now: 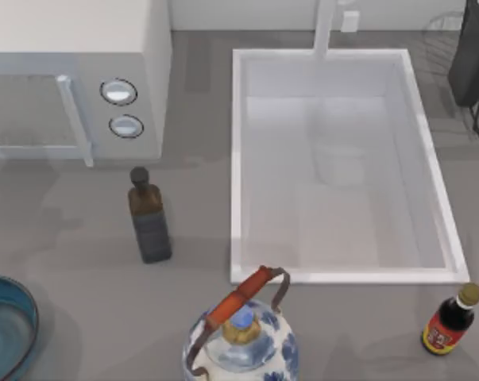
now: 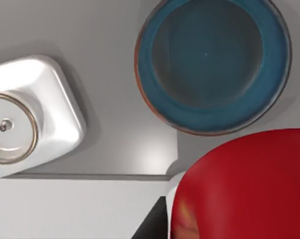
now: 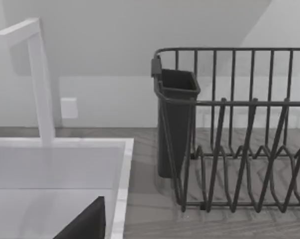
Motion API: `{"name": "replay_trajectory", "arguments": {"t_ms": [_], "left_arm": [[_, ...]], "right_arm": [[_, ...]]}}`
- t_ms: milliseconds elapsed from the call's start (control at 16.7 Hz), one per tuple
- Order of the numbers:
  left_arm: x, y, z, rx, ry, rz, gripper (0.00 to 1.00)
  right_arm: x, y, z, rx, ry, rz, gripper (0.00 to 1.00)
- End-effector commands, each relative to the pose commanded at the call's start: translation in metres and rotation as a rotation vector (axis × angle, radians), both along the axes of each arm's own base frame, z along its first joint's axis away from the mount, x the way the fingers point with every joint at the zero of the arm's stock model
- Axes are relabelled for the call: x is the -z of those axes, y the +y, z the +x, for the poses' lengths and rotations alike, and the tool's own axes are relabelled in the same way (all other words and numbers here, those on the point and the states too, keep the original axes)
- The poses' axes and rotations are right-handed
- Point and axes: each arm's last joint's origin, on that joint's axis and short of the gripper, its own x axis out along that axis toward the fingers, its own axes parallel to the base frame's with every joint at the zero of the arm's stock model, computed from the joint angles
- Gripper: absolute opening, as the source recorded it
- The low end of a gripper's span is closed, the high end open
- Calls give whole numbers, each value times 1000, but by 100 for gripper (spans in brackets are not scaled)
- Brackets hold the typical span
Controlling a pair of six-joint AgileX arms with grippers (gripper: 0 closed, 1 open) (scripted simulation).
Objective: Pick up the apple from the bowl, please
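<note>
One apple (image 2: 244, 186), glossy red, close against the left wrist camera, raised above the empty blue-teal bowl (image 2: 212, 64). Bowl sits at the table's near-left edge (image 1: 5, 329), left of the porcelain teapot (image 1: 241, 337). Jaw state of both arms: cannot tell.

Of my left gripper (image 2: 150, 225) the left wrist view catches a dark, nearly black wedge of matte material, straight-edged and narrowing to a point. Close against it sits a small whitish rounded piece (image 2: 173, 180), smooth and softly lit (whether it is part of me I cannot tell). Of my right gripper (image 3: 85, 221) the right wrist view catches a charcoal-black wedge of the same flat, dull finish. One of its edges slopes in a clean straight line, the other stands upright, and the face between them is plain and even in tone.
</note>
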Motion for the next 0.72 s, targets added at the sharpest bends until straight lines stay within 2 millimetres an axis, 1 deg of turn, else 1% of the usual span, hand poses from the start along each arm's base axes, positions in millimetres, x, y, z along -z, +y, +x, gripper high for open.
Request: {"name": "replay_trajectory", "arguments": {"t_ms": [60, 180, 300, 360, 420, 540, 600, 720], "left_arm": [[-1, -3, 7, 0, -2, -2, 0], [-2, -13, 29, 1, -5, -7, 0], [3, -30, 62, 1, 2, -13, 0], [9, -43, 83, 1, 14, -16, 0], [19, -58, 105, 1, 32, -16, 0], [47, -94, 146, 1, 68, -13, 0], [61, -114, 161, 2, 77, -11, 0], [83, -151, 182, 2, 78, -12, 0]], "right_arm": [[0, 0, 0, 0, 0, 0, 100], [0, 0, 0, 0, 0, 0, 100], [0, 0, 0, 0, 0, 0, 100], [0, 0, 0, 0, 0, 0, 100], [0, 0, 0, 0, 0, 0, 100], [0, 0, 0, 0, 0, 0, 100], [0, 0, 0, 0, 0, 0, 100], [0, 0, 0, 0, 0, 0, 100]]}}
